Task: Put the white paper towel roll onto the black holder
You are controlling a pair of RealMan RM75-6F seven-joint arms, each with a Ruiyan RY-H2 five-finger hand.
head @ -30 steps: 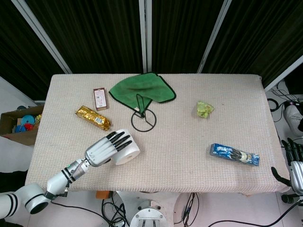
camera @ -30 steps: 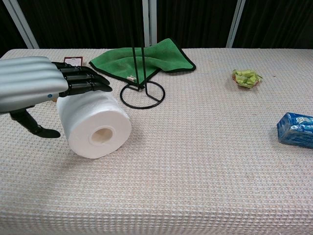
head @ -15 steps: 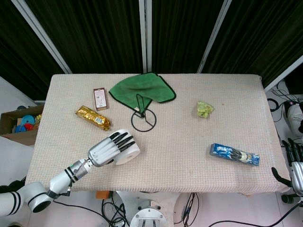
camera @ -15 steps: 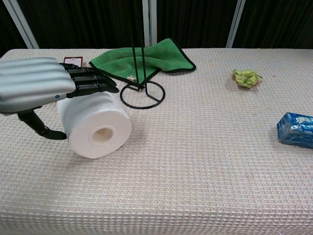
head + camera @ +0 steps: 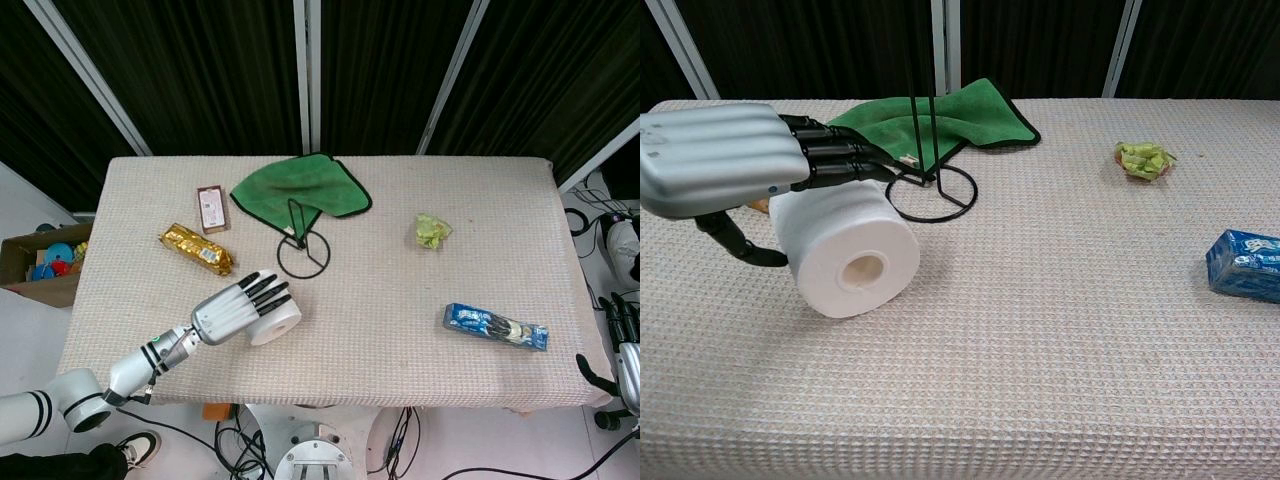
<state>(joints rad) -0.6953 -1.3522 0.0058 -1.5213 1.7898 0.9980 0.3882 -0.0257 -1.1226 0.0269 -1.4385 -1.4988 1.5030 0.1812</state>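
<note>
roll: white paper towel roll lies on its side, near-left tabletop, core facing near; near side of black holder
left hand: left hand over roll top, fingers straight and close together, thumb low at left; not clamped
right hand: right hand off the right edge, fingers open
step: grasping roll
tip: wrap fingers and thumb round roll firmly, stand it upright, line core over holder's post before lowering
risk: roll may roll away

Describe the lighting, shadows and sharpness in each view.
Head view: even overhead light, table sharp, dark curtains behind, only a faint shadow by the paper towel roll. Chest view: the left hand looms large and close at the frame edge, a soft shadow lies under the roll, the black holder stays crisp.
</note>
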